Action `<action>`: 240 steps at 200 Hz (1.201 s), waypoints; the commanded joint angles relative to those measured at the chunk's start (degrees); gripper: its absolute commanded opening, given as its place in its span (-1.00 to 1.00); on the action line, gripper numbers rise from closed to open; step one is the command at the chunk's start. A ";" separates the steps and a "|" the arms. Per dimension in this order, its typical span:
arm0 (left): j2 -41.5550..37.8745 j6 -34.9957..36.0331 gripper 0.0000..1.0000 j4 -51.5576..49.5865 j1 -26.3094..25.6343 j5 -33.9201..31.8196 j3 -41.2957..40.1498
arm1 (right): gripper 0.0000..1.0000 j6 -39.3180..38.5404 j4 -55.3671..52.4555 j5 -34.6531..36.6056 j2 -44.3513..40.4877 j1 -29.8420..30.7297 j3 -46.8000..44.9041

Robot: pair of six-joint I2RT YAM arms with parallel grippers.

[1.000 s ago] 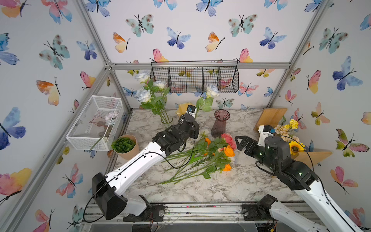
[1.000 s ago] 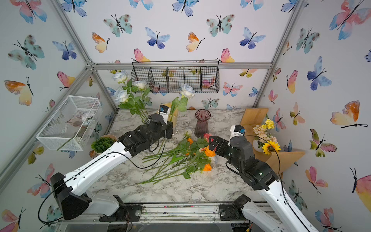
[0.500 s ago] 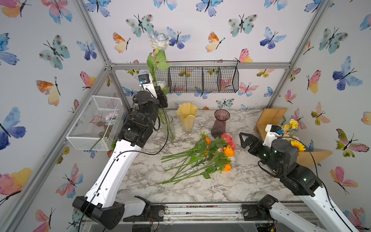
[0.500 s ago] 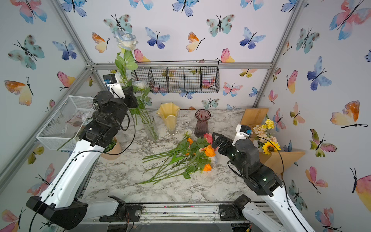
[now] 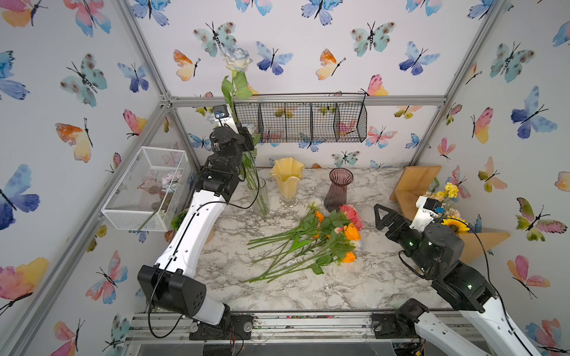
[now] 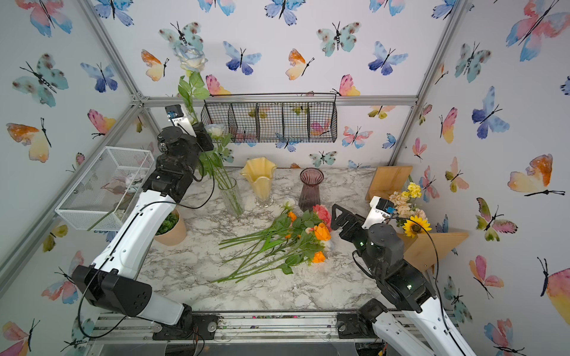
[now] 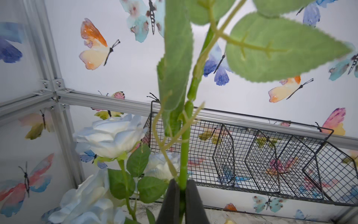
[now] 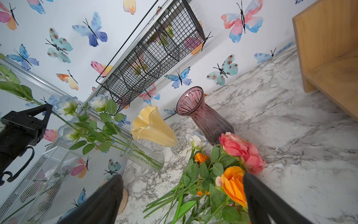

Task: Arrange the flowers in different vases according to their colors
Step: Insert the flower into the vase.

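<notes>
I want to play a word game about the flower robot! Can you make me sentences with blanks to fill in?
1. The left end effector is shut on the ___ of a white rose.
2. The yellow vase and the purple vase are both ___.
3. The right end effector is ___ and holds nothing.

Missing words: stem, empty, open.

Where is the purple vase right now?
In both top views the purple vase stands upright at the back of the table, between the yellow vase and the wooden shelf, with loose flowers lying in front of it.
</notes>
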 commanded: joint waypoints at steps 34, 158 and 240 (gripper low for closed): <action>1.55 -4.53 -1.00 7.40 1.24 6.37 -2.05 | 0.97 -1.02 3.47 1.22 0.86 -0.33 -2.59; 1.27 -9.02 -1.00 22.23 3.50 10.78 -17.12 | 0.97 -1.59 4.81 1.68 1.12 -0.33 -4.27; -2.28 -11.17 0.23 19.47 3.53 13.65 -22.04 | 0.97 -1.45 3.87 1.55 0.55 -0.29 -2.96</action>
